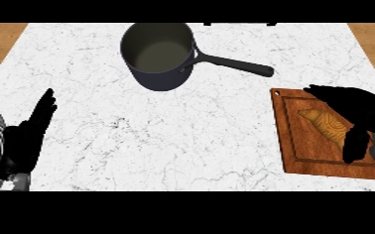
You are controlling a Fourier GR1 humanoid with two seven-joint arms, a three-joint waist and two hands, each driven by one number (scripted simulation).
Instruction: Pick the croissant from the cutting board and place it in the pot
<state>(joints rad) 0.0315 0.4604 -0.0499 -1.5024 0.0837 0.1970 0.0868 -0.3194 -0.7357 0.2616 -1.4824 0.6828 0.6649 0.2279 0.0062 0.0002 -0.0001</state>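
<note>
A golden croissant (328,124) lies on the wooden cutting board (300,151) at the right. My right hand (353,110) hovers over the board, its fingers curving around the croissant's far and right sides and its thumb reaching down past the near end; part of the croissant is hidden under it. The dark pot (158,55) with a long black handle (236,64) stands empty at the back centre. At the left edge my left hand (31,131) rests open with its fingers pointing up.
White marble counter (183,139) stretches between the pot and the board. Wooden strips show at the far left and far right corners.
</note>
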